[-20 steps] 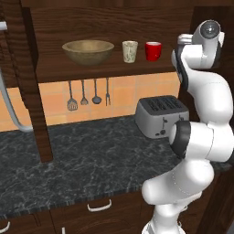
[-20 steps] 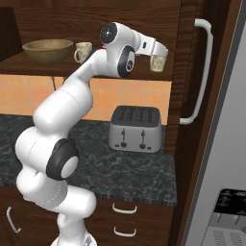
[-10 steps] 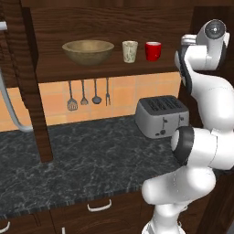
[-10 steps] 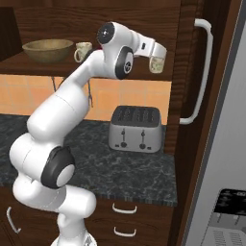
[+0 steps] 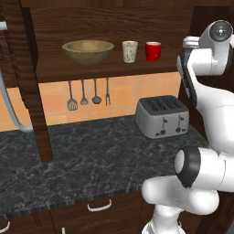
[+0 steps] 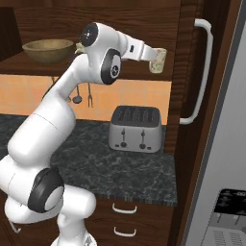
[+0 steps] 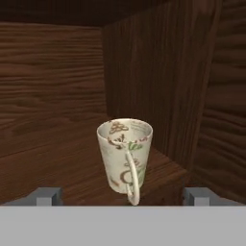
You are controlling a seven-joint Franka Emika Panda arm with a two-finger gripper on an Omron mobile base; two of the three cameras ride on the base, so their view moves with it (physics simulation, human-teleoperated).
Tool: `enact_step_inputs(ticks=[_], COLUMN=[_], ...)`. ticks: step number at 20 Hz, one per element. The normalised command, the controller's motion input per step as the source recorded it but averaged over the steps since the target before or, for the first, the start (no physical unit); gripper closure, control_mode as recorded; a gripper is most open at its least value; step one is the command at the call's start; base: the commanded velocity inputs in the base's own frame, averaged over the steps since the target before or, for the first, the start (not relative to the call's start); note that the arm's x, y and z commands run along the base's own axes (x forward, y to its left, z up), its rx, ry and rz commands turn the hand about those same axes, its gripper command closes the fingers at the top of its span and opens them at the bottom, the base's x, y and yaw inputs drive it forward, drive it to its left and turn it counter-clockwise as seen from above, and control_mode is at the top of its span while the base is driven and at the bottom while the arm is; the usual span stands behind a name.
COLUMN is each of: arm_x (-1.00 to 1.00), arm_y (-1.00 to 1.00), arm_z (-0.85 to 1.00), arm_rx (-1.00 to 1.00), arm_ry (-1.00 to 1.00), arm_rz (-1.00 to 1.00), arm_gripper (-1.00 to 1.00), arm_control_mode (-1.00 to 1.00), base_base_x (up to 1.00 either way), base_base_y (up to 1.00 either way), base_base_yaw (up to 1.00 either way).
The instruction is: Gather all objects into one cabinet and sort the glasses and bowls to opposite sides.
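Open gripper (image 7: 120, 197) faces a patterned mug (image 7: 125, 156) on the cabinet shelf (image 7: 57, 168), wall at 3 o'clock

On the plank shelf (image 5: 91, 68) of the cabinet (image 5: 114, 23), the wooden bowl (image 5: 87, 50) is set furthest left, a speckled cup (image 5: 130, 51) just to its right, and a red cup (image 5: 153, 50) just right of that. Below the shelf, four utensils (image 5: 89, 93) are hung in a row against the wall. The toaster (image 5: 162, 116) is placed on the bench (image 5: 77, 160), below and right of the cups. A patterned cup (image 7: 126, 156) is seen before the hand (image 7: 120, 194), upright at the shelf's right end, near the cabinet's side wall (image 7: 158, 72). The cabinet handle (image 6: 202, 72) is mounted right of it.
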Motion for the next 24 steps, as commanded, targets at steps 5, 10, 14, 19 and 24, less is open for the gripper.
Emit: enact_step_inputs(ticks=[5, 10, 14, 19, 24], arm_x=[-0.34, -0.20, 0.00, 0.00, 0.00], arm_y=[0.75, 0.71, 0.57, 0.30, 0.23], arm_z=[0.01, 0.01, 0.04, 0.14, 0.03], arm_rx=[0.00, 0.02, 0.07, 0.08, 0.05], arm_ry=[0.00, 0.00, 0.00, 0.02, 0.05], arm_rz=[0.07, 0.14, 0.17, 0.19, 0.20], arm_gripper=[-1.00, -1.00, -1.00, -1.00, -1.00], arm_control_mode=[-1.00, -1.00, -1.00, -1.00, -1.00], base_base_x=[0.00, 0.00, 0.00, 0.00, 0.00], base_base_y=[0.00, 0.00, 0.00, 0.00, 0.00], base_base_yaw=[0.00, 0.00, 0.00, 0.00, 0.00])
